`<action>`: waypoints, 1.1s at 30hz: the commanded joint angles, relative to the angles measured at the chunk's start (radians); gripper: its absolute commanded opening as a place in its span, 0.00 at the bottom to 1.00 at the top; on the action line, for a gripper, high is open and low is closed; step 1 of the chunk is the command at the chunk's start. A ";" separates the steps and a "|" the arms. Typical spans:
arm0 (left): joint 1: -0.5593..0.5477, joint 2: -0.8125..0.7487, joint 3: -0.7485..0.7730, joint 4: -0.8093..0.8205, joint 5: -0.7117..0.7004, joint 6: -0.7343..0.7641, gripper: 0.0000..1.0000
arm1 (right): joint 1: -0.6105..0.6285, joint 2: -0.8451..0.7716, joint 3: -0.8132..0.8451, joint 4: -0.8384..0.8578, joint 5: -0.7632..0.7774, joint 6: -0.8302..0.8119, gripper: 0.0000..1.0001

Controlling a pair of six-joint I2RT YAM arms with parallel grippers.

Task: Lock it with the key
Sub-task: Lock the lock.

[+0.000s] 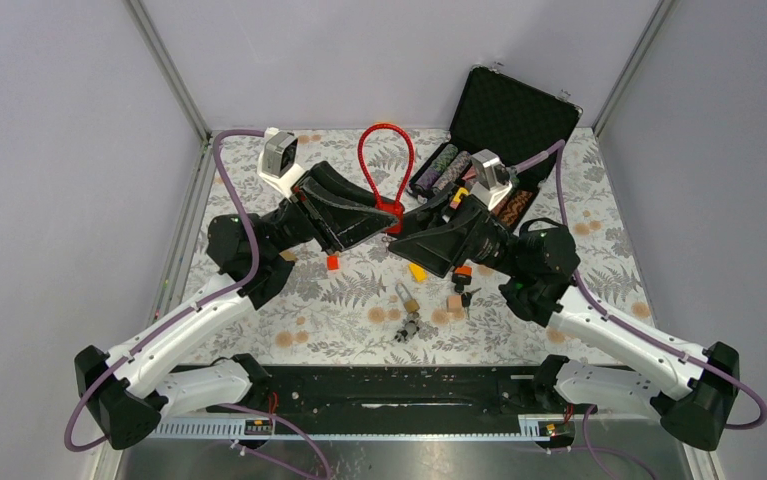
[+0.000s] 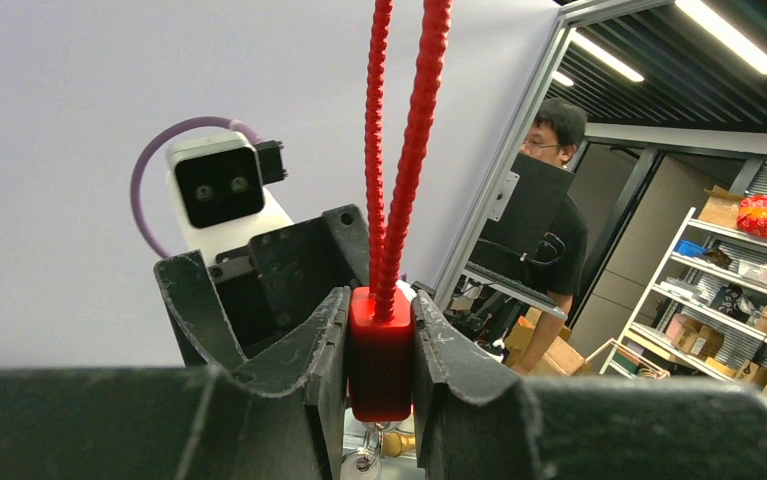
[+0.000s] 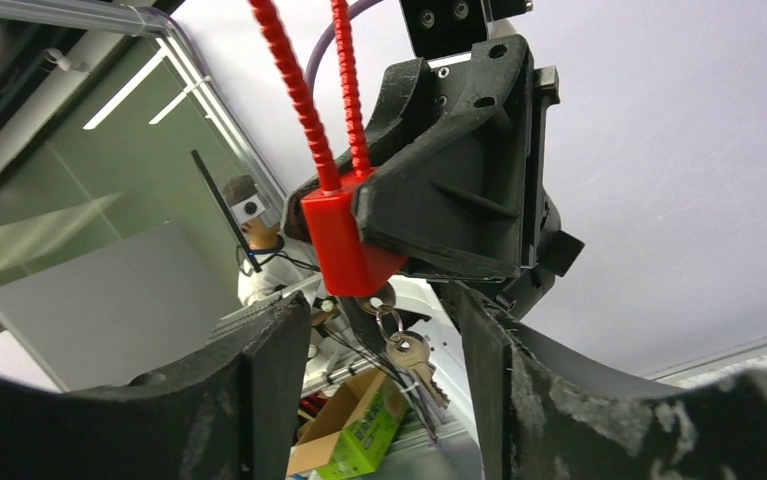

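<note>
The red cable lock [image 2: 380,350] sits in the lower middle of the left wrist view. Its block-shaped body is pinched between the left fingers [image 2: 324,345], which press on both its sides, only as far apart as the body is wide. Its ribbed cable [image 2: 399,150] runs up out of the top edge of that frame. In the top view the cable makes a loop in the upper middle of the frame.

In the right wrist view the lock body is just left of centre, and a bunch of keys [image 3: 414,360] hangs from its underside on a ring. The right fingers [image 3: 259,390] fill the bottom of that frame, standing well apart with a clear gap. The keys show in that gap and touch neither finger.

Lower in the top view, a small padlock [image 1: 406,298] and an orange block [image 1: 332,262] lie on the fern-patterned desk [image 1: 339,300]. An open black case [image 1: 509,110] stands at the upper right.
</note>
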 commanded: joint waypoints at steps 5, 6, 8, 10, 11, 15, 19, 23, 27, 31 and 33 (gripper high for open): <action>-0.010 -0.023 0.048 0.083 0.011 -0.016 0.00 | 0.007 0.033 0.062 0.116 -0.066 0.073 0.48; -0.011 -0.024 0.049 0.082 0.010 -0.016 0.00 | 0.006 0.032 0.061 0.116 -0.064 0.072 0.46; -0.010 -0.023 0.048 0.084 0.008 -0.018 0.00 | 0.006 0.030 0.061 0.117 -0.060 0.069 0.42; -0.012 -0.023 0.045 0.081 0.006 -0.020 0.00 | 0.006 0.025 0.062 0.110 -0.053 0.067 0.37; -0.012 -0.024 0.045 0.081 0.004 -0.019 0.00 | 0.006 0.024 0.063 0.104 -0.052 0.061 0.35; -0.012 -0.032 0.045 0.050 -0.008 0.001 0.00 | 0.006 0.017 0.068 0.072 -0.048 0.043 0.24; -0.011 -0.043 0.046 -0.011 -0.030 0.021 0.00 | 0.006 0.005 0.083 -0.011 -0.034 0.008 0.13; -0.011 -0.066 0.059 -0.143 -0.082 0.065 0.00 | 0.006 -0.016 0.097 -0.123 -0.011 -0.045 0.02; -0.011 -0.098 0.076 -0.304 -0.171 0.127 0.00 | 0.006 -0.045 0.099 -0.277 0.067 -0.123 0.00; -0.012 -0.112 0.103 -0.468 -0.282 0.148 0.00 | 0.006 -0.057 0.129 -0.441 0.150 -0.209 0.00; -0.012 -0.105 0.126 -0.578 -0.347 0.144 0.00 | 0.006 -0.051 0.156 -0.537 0.193 -0.244 0.00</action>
